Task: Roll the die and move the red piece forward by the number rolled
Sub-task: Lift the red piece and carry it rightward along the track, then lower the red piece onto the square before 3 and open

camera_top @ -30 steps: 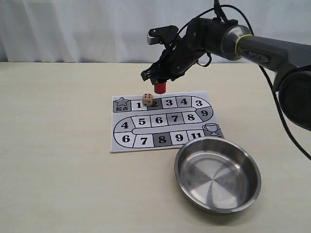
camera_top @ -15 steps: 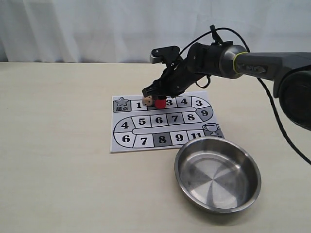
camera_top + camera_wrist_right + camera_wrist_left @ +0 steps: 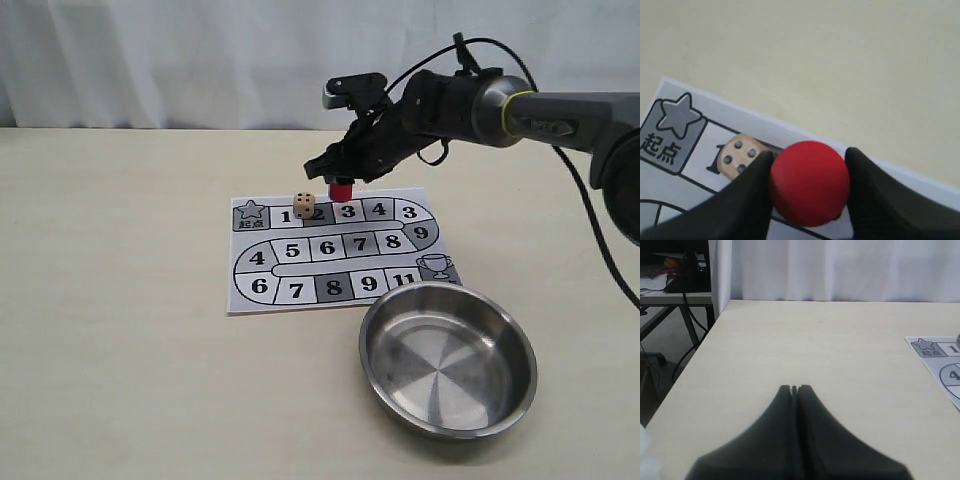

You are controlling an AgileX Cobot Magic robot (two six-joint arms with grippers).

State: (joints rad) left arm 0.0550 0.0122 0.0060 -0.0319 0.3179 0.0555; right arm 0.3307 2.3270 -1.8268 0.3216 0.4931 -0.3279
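My right gripper (image 3: 341, 183) is shut on the red piece (image 3: 341, 191), a small red cylinder held just over the far edge of the numbered board (image 3: 262, 297), near squares 2 and 3. In the right wrist view the red piece (image 3: 810, 182) fills the gap between the black fingers (image 3: 752, 200). The die (image 3: 304, 205), a tan cube with black pips, rests on the board between squares 1 and 2, just left of the piece; the die (image 3: 740, 154) shows four pips on top. My left gripper (image 3: 794, 388) is shut and empty over bare table, out of the exterior view.
A steel bowl (image 3: 505, 410) sits at the board's near right corner, overlapping it slightly. The board's star corner (image 3: 926, 346) shows at the edge of the left wrist view. The table's left edge (image 3: 700, 342) drops off beside a desk with cables.
The right gripper, holding the red piece, dipped to the board beside the die half a second ago. It has since risen and shifted right. The die has not moved.
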